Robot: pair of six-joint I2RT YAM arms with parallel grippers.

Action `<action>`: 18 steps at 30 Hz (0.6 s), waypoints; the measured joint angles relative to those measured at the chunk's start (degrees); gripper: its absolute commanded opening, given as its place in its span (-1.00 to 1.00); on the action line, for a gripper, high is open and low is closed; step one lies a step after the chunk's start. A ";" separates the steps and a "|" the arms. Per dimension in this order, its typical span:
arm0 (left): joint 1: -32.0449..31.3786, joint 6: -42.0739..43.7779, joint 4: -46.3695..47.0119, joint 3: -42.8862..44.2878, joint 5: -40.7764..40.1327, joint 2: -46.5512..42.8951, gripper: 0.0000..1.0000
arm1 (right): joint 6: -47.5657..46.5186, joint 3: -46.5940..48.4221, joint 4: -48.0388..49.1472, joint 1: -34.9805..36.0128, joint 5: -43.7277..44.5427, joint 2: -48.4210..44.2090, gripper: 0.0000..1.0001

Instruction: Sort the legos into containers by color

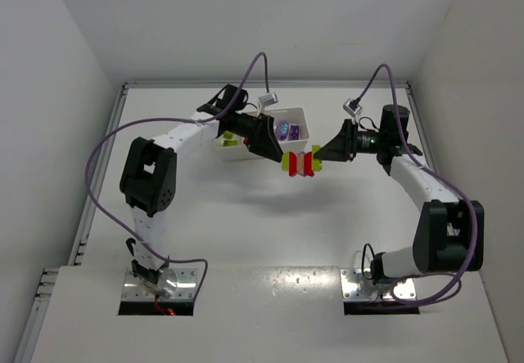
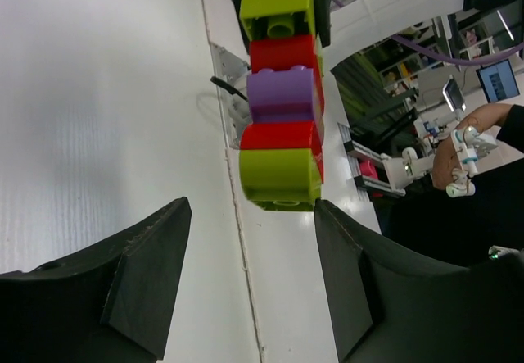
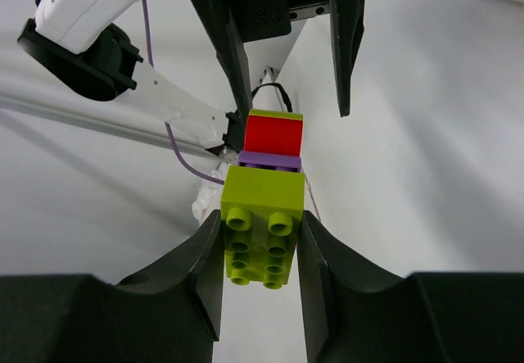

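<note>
White bench (image 1: 246, 224) below: my right tool (image 3: 260, 225) clamps the lego stack (image 1: 299, 164) by one end, long axis pointing straight at my left tool (image 2: 251, 207), jaws half-open, empty.

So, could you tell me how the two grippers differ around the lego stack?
The right gripper is shut on the yellow-green end brick of the lego stack; the left gripper is open, its fingers flanking the opposite end without touching. Both face the stack.
</note>
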 measured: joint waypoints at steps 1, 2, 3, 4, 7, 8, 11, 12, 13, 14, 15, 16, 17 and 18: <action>-0.07 0.15 -0.35 0.31 0.15 0.00 0.35 | 0.00 0.07 0.00 0.11 -0.11 0.11 -1.00; -0.17 0.24 -0.52 0.63 0.20 0.00 0.35 | 0.00 0.11 0.02 0.15 -0.07 0.31 -1.00; -0.33 0.31 -0.68 0.90 0.20 0.00 0.32 | 0.00 0.11 0.02 0.33 -0.07 0.48 -1.00; -0.52 0.33 -0.81 1.16 0.20 0.00 0.32 | 0.00 0.11 0.02 0.46 -0.04 0.66 -1.00; -1.25 0.42 -1.01 1.86 0.26 0.00 0.18 | 0.00 0.31 0.02 0.85 -0.02 1.20 -1.00; -1.46 0.48 -1.14 1.97 0.26 0.00 0.15 | 0.00 0.37 0.04 1.01 0.04 1.29 -1.00; -1.92 0.50 -1.36 2.03 0.28 0.00 -0.07 | -0.02 0.63 0.09 1.09 0.20 1.38 -1.00; -1.92 0.55 -1.44 2.03 0.46 0.00 -0.29 | -0.15 0.72 0.13 1.09 0.37 1.46 -1.00; -1.92 0.39 -1.60 2.08 0.46 0.00 -0.42 | -0.37 0.79 0.20 1.09 0.33 1.57 -1.00; -1.92 0.24 -1.70 2.08 0.44 0.00 -0.56 | -0.66 0.85 0.37 1.09 0.44 1.60 -1.00; -1.92 0.15 -1.84 2.08 0.48 0.00 -0.76 | -0.76 0.98 0.48 1.09 0.50 1.60 -1.00; -1.90 0.13 -1.92 2.08 0.57 0.00 -0.82 | -0.83 1.07 0.50 1.14 0.50 1.60 -1.00; -1.90 0.13 -1.92 2.08 0.59 0.00 -0.86 | -0.85 1.11 0.50 1.14 0.52 1.60 -1.00; -1.90 0.13 -1.92 2.08 0.59 0.00 -0.94 | -0.87 1.14 0.50 1.11 0.55 1.60 -1.00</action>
